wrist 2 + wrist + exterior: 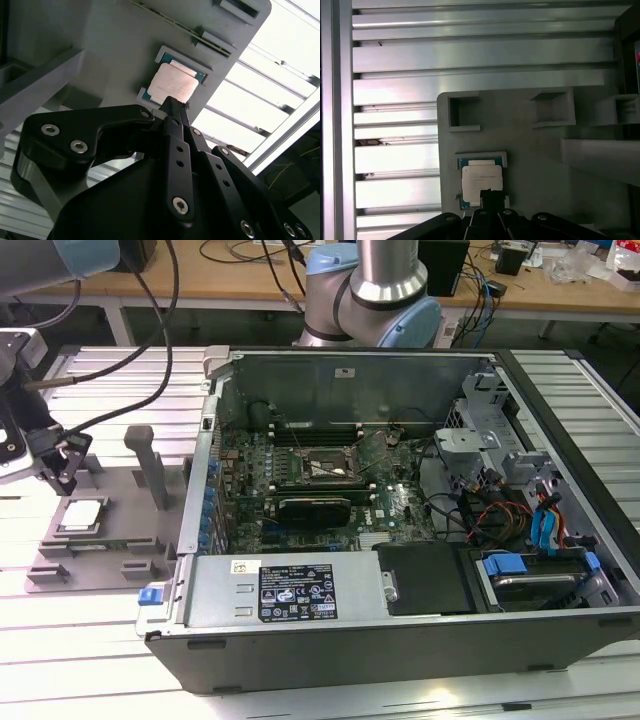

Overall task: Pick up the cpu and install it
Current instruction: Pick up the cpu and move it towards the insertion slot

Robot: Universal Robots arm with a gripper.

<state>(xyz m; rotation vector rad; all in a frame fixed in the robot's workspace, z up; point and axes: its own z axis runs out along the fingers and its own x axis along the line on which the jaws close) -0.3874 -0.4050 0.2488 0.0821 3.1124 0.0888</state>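
Gripper (pixel 171 101): in both wrist views the two black fingers meet at a single point, with no gap visible at the tips and nothing held between them. The tips (pixel 487 192) stand over one edge of the cpu (pixel 481 181). We cannot tell whether they touch it.

The cpu (pixel 172 85) lies flat, metal top upward, in a shallow framed pocket of the grey fixture plate (pixel 535 165). It is seated square in the pocket.

In the exterior view the gripper (pixel 62 468) is at about nine o'clock in the frame, with the cpu (pixel 80 513) just beyond its tips at roughly five o'clock from them. The fixture plate (pixel 120 490) rests on the slatted aluminium table (pixel 60 640). A grey upright post (pixel 150 465) rises from the plate at about two o'clock from the cpu.

At three o'clock from the plate, just beside it, the open computer case (pixel 400 640) lies on its side. The dark socket (pixel 322 468) on the motherboard sits near the middle of the case, well apart from the cpu.

At twelve o'clock, behind the case, we note the arm's base (pixel 375 300) and a wooden bench (pixel 250 285) carrying cables.
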